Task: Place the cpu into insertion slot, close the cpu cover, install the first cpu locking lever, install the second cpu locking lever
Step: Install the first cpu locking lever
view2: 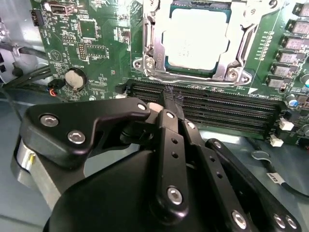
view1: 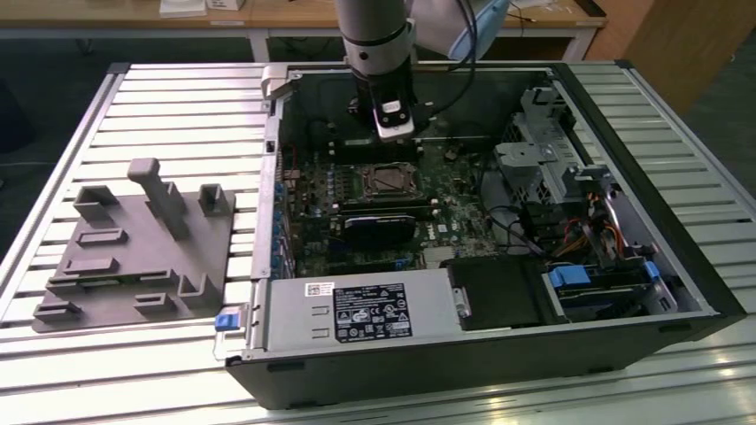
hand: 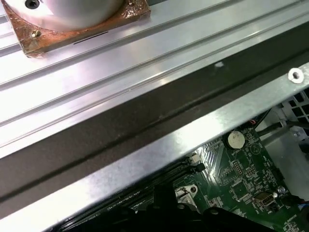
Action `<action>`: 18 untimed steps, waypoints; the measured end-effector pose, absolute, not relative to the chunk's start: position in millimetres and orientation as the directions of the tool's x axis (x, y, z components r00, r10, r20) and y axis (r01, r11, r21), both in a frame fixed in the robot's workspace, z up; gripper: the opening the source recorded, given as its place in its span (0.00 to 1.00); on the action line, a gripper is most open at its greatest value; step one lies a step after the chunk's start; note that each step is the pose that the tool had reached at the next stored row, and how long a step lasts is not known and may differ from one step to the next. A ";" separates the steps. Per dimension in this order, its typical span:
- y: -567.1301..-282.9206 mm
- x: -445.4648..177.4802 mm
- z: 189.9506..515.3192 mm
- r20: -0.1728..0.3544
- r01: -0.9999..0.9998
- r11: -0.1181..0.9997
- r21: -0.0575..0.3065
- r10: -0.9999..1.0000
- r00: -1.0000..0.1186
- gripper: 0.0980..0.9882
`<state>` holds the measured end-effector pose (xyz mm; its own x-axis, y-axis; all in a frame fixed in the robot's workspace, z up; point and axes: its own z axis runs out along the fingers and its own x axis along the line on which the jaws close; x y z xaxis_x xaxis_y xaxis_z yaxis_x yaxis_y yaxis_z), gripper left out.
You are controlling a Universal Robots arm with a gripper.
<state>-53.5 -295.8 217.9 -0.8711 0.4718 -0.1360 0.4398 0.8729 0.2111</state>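
Observation:
In the second wrist view the cpu [view2: 195, 38] lies flat in the insertion slot [view2: 145, 58], silvery top up. The cpu cover [view2: 237, 46] frames it and looks lowered around it. A thin wire lever [view2: 193, 80] runs along the socket edge nearest my fingers. My gripper [view2: 171, 100] is shut with nothing between its black fingertips, which hover over the long memory slots [view2: 227, 104] just beside that edge. In the exterior view the gripper [view1: 396, 140] hangs inside the open case, just behind the socket [view1: 384, 180].
The open computer case [view1: 697, 292] lies on a slatted metal table [view1: 177, 115]. A grey power supply box [view1: 354, 312] sits at its front, and drive cages with cables [view1: 567, 177] are on the exterior view's right. A grey moulded fixture [view1: 130, 248] stands left of the case. A coin cell [view2: 75, 77] sits on the board.

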 end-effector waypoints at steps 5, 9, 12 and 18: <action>-295.8 -53.5 217.8 -0.136 0.441 0.876 0.195 0.470 -0.872 0.01; -296.4 -53.4 217.6 -0.140 0.444 0.883 0.155 0.465 -0.874 0.01; -298.5 -53.3 217.5 -0.140 0.446 0.886 0.127 0.461 -0.876 0.01; -308.3 -53.2 217.4 -0.142 0.448 0.889 0.093 0.457 -0.878 0.01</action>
